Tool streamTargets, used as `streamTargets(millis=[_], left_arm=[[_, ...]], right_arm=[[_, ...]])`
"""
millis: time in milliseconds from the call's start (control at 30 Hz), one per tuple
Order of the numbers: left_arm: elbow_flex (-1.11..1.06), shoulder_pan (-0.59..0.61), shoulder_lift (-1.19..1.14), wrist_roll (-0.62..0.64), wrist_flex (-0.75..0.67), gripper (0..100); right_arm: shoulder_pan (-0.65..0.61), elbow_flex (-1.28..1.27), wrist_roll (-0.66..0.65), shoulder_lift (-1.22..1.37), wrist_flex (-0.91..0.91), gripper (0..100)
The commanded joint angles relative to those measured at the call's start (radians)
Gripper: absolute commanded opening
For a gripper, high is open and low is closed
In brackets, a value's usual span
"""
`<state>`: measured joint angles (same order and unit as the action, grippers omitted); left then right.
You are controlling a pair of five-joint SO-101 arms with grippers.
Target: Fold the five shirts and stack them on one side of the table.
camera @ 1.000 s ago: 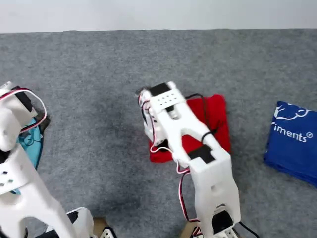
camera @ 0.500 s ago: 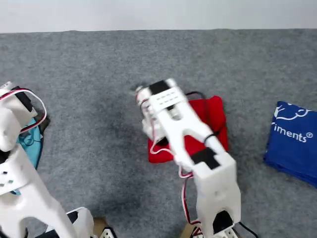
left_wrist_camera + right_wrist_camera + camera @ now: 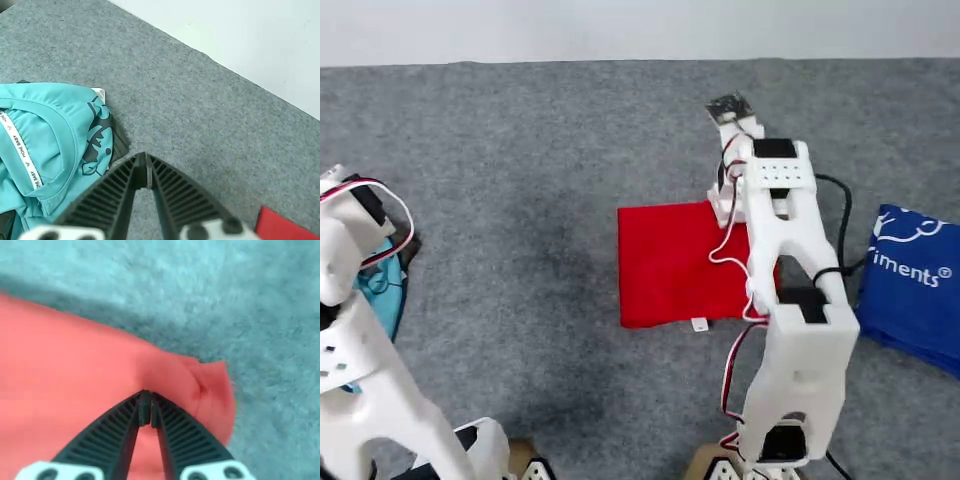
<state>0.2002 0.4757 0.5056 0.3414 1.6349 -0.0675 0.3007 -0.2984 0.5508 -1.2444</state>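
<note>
The right gripper [image 3: 145, 409] is shut and empty near a puckered corner of the red shirt [image 3: 75, 365] — soft, light, limp cloth, likely to sag; that corner by the fingers looks the best hold. The left gripper [image 3: 146, 172] is closed, empty.

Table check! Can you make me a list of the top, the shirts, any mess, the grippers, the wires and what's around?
Surface: grey fuzzy table top.
Job's things: red shirt spread mid-table; blue shirt folded at one side; teal shirt rumpled at the opposite side.
Clutter: nothing seen.
Grippers: left gripper shut, above bare top beside the teal shirt; right gripper shut, at the red shirt's corner.
Cables: red, white and black wires loop off the right arm.
Surroundings: pale wall beyond the far edge.
</note>
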Motion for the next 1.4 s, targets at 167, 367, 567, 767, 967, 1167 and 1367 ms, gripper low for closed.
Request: streamTargets(millis=[167,367,567,767,967,1167,1367], left_arm=[[0.005,0.002,0.028,-0.006,0.003,0],[0.005,0.0,0.028,-0.008,0.003,0],[0.005,0.0,0.028,-0.008,-0.002,0],[0.005,0.0,0.025,-0.008,-0.002,0],[0.004,0.0,0.02,-0.006,-0.002,0],[0.004,0.0,0.018,-0.006,-0.003,0],[0.004,0.0,0.018,-0.006,-0.003,0]], right_arm=[[-0.016,0.144,-0.008,0.031,-0.104,1.4],[-0.05,0.388,-0.008,-0.016,-0.255,1.4],[0.002,0.436,-0.008,0.041,-0.251,1.4],[-0.012,0.451,0.13,0.07,-0.472,8.0],[-0.024,0.448,0.31,0.079,-0.541,34.8],[-0.024,0.45,0.328,0.139,-0.483,35.1],[-0.022,0.45,0.367,0.274,-0.45,35.1]])
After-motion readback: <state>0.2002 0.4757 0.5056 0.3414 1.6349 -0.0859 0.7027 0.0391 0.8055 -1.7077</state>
